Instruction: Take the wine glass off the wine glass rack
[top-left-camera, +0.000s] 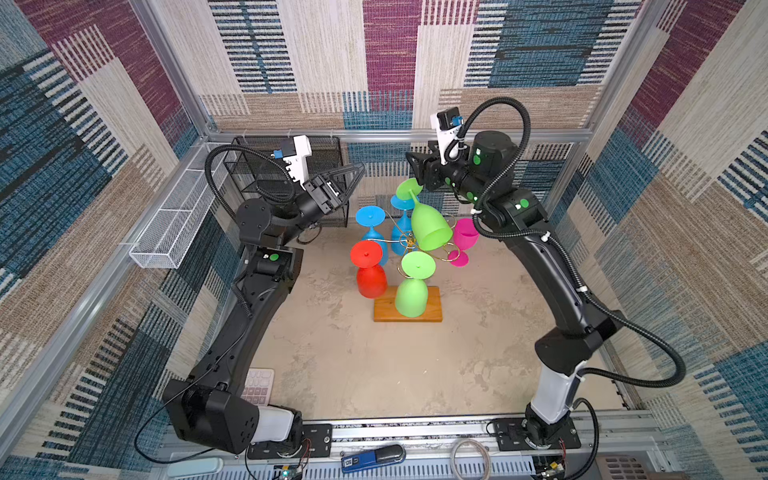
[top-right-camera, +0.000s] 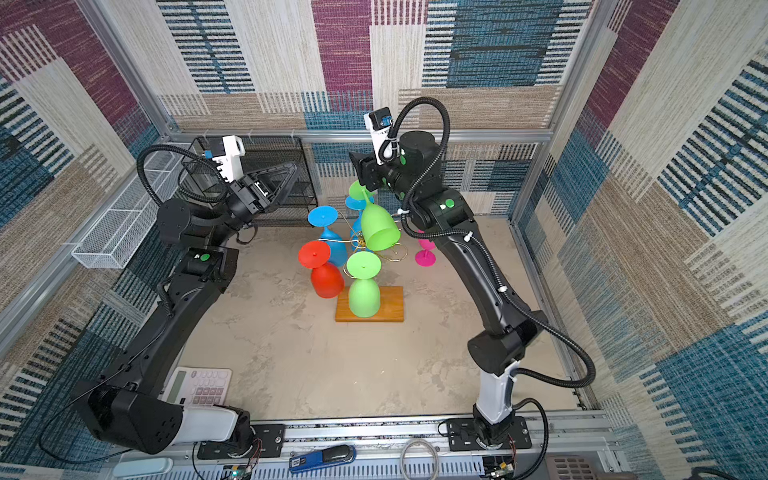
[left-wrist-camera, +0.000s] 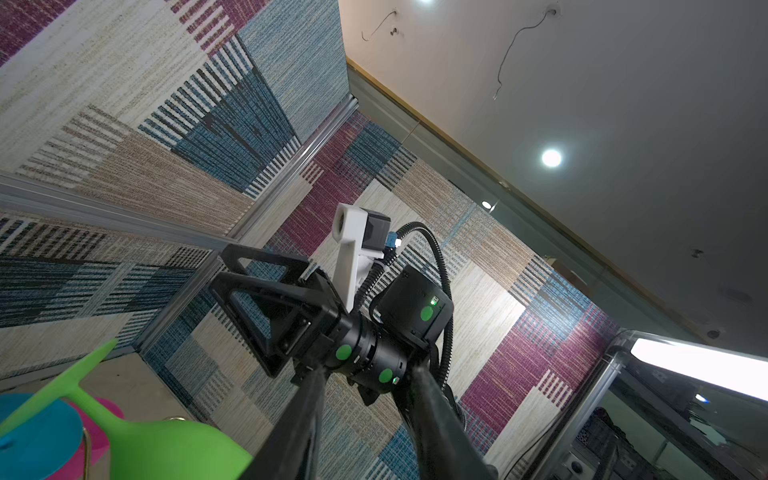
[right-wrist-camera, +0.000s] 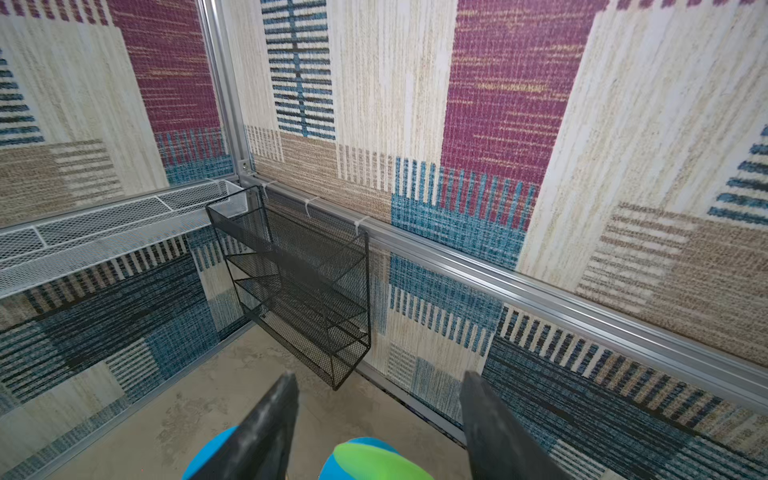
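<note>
Two arms reach in over the wine glass rack (top-left-camera: 431, 311); the green wine glass (top-left-camera: 430, 228) leans tilted above the gold wires, foot up, bowl over the rack's middle.
Back left: black mesh shelf (right-wrist-camera: 299, 282) and white mesh basket (top-left-camera: 166, 232), behind the left arm, well apart from the rack, which sits mid-table (top-left-camera: 374, 374). Crowding the tilted glass: second green glass (top-left-camera: 411, 295) and red glass (top-left-camera: 371, 280) bowl-down in front, front blue glass (top-left-camera: 379, 247) at left, back blue glass (top-left-camera: 397, 205) with its foot just beside the green foot, pink glass (top-left-camera: 464, 235) against the right arm. Just above the green foot hovers the right gripper (right-wrist-camera: 378, 380), jaws apart, gripping nothing; cannot tell if a wire carries the glass. Off to the left the left gripper (top-left-camera: 358, 170) has its fingers parted, empty. At the near edge, a calculator (top-right-camera: 199, 384).
</note>
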